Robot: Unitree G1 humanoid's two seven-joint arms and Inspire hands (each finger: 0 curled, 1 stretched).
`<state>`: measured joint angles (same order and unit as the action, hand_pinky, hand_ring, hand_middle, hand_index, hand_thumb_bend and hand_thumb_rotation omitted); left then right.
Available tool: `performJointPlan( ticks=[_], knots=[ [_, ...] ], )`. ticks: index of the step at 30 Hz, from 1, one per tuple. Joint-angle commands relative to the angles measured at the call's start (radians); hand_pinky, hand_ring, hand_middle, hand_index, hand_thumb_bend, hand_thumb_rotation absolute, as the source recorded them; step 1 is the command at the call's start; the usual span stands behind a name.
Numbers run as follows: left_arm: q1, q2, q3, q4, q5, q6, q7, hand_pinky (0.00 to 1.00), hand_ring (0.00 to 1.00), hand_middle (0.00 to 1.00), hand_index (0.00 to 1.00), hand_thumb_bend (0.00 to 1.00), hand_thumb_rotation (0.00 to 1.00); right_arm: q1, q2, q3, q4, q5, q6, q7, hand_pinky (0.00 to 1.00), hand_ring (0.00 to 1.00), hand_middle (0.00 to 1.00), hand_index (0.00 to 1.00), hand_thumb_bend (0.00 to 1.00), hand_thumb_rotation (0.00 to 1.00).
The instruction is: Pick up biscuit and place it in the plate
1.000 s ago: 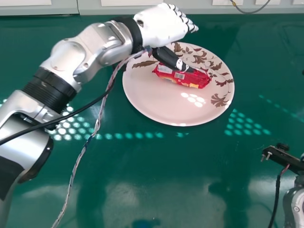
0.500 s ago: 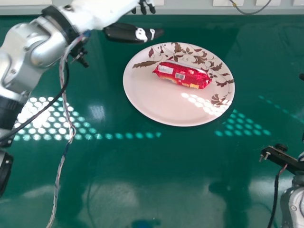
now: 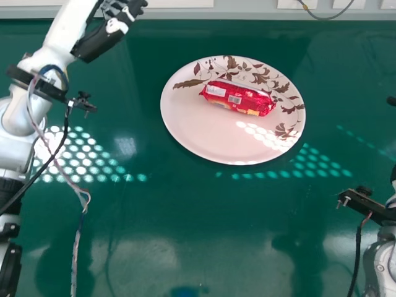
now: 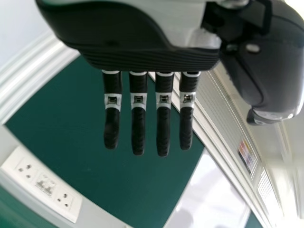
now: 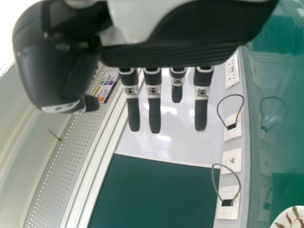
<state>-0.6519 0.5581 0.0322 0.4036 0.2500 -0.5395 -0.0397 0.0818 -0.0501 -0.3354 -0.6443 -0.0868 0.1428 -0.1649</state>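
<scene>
The red biscuit packet (image 3: 238, 98) lies on the upper part of the white plate (image 3: 198, 133), whose rim carries a brown leaf pattern. At the far left of the head view, raised near the table's back edge, my left hand (image 3: 102, 38) is well apart from the plate and touches nothing. In the left wrist view the left hand (image 4: 137, 114) has straight fingers with nothing held. The right hand (image 5: 154, 104) hangs with straight, empty fingers in the right wrist view, and part of the plate (image 5: 289, 219) appears there at the corner.
The green table (image 3: 204, 216) bears patches of dotted light. Along its back edge runs a grey ledge with sockets (image 5: 231, 159) and looped cables. Part of the right arm (image 3: 382, 247) stands at the table's right side. A loose cable (image 3: 77, 247) hangs from the left arm.
My left hand has let go of the biscuit packet and moved off the plate, away to the left. The packet stays lying on the plate. The right arm has hardly moved.
</scene>
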Motion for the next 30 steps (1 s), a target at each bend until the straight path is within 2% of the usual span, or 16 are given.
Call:
performJointPlan(
  ticks=[1,3,5,10,14,18,23,26,30],
  knots=[
    [0.049,-0.032,0.023,-0.014,-0.026,-0.003,0.027,0.39,0.48,0.53,0.58,0.65,0.09,-0.008,-0.013,-0.010,0.015,0.008,-0.017,0.004,0.66,0.76,0.78,0.78,0.47,0.16],
    [0.066,-0.061,0.036,-0.013,-0.081,0.001,0.010,0.37,0.46,0.52,0.57,0.63,0.03,-0.012,-0.015,-0.014,0.021,0.010,-0.016,0.005,0.66,0.75,0.78,0.78,0.47,0.15],
    [0.074,-0.085,0.043,0.002,-0.123,-0.006,-0.003,0.35,0.44,0.50,0.57,0.61,0.01,-0.017,-0.019,-0.017,0.029,0.011,-0.018,0.008,0.65,0.75,0.78,0.78,0.47,0.15],
    [0.077,-0.117,0.040,0.064,-0.138,-0.062,0.003,0.34,0.42,0.48,0.55,0.55,0.00,-0.031,-0.031,-0.025,0.056,0.004,-0.023,0.009,0.63,0.74,0.77,0.77,0.46,0.14],
    [0.059,-0.149,0.041,0.128,-0.160,-0.115,-0.001,0.33,0.41,0.47,0.49,0.50,0.03,-0.047,-0.044,-0.032,0.078,0.002,-0.019,0.009,0.61,0.73,0.76,0.76,0.47,0.17],
    [0.023,-0.189,0.038,0.195,-0.131,-0.128,0.053,0.34,0.41,0.47,0.49,0.49,0.04,-0.060,-0.049,-0.039,0.106,0.027,-0.030,0.018,0.62,0.74,0.76,0.77,0.48,0.17],
    [-0.002,-0.264,0.025,0.214,-0.123,-0.111,0.105,0.31,0.38,0.45,0.48,0.48,0.04,-0.070,-0.053,-0.031,0.113,0.010,-0.030,0.012,0.63,0.75,0.77,0.78,0.47,0.16],
    [0.016,-0.291,0.029,0.201,-0.110,-0.111,0.138,0.30,0.37,0.44,0.48,0.48,0.04,-0.061,-0.055,-0.035,0.104,-0.012,-0.029,0.004,0.61,0.73,0.76,0.77,0.47,0.16],
    [0.053,-0.307,0.050,0.195,-0.122,-0.107,0.159,0.33,0.39,0.44,0.48,0.48,0.04,-0.047,-0.051,-0.047,0.098,-0.017,-0.033,0.000,0.65,0.74,0.77,0.77,0.45,0.15]
  ],
)
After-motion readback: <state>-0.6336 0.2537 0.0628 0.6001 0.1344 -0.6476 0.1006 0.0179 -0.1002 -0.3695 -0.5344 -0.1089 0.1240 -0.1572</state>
